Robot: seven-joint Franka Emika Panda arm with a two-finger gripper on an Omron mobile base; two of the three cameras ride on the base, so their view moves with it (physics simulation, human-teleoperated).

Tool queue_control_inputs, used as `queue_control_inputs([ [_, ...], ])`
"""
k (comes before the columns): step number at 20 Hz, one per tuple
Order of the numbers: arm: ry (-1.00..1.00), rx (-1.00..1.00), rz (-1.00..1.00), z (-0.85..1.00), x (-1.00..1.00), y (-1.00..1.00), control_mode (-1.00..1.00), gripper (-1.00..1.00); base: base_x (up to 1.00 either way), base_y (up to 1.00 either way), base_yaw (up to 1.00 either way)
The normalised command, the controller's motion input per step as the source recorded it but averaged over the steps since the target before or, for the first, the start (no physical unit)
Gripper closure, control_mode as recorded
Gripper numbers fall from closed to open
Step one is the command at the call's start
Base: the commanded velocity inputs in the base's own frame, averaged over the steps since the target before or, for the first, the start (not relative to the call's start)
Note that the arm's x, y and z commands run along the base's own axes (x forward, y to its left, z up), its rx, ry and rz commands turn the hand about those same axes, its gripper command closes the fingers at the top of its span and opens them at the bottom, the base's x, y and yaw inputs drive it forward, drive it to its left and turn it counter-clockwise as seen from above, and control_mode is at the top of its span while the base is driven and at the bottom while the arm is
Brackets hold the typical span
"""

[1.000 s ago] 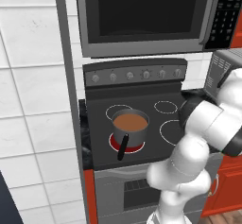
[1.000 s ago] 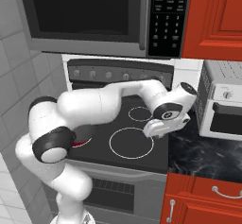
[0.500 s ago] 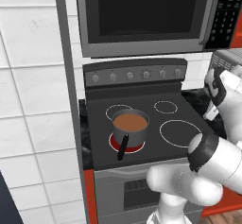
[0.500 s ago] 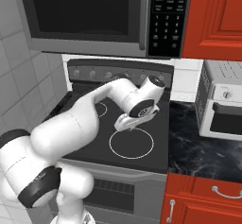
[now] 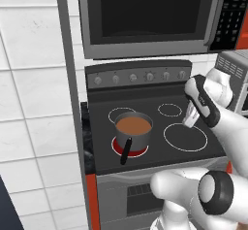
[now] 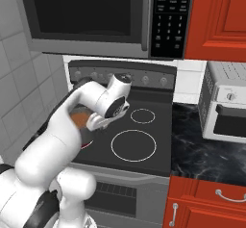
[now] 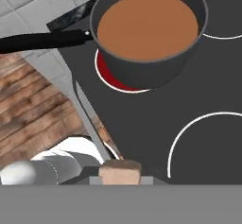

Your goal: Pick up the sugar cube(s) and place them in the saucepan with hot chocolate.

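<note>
End effector [image 5: 190, 122] holding sugar cube [image 7: 120, 172] over stove [image 5: 150, 149]; saucepan [image 5: 132, 128] on red burner [image 7: 109, 76], unobstructed.

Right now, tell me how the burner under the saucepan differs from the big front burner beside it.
The burner under the saucepan glows red; the big front burner is dark with only a white ring. The red one is covered by the pan of hot chocolate; the big one is bare. Both are round rings on the same black stovetop.
</note>
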Motion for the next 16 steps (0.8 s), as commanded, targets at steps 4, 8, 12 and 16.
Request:
queue_control_inputs([
  [4,-0.01,0.00,0.07,0.00,0.09,1.00,-1.00,1.00,0.00,0.00,0.00],
  [8,-0.01,0.00,0.05,0.08,0.02,1.00,-1.00,1.00,0.00,0.00,0.00],
  [12,0.00,-0.01,0.01,0.02,0.20,0.85,-1.00,1.00,0.00,0.00,0.00],
  [16,0.00,-0.07,0.00,0.00,0.44,0.61,-1.00,1.00,0.00,0.00,0.00],
])
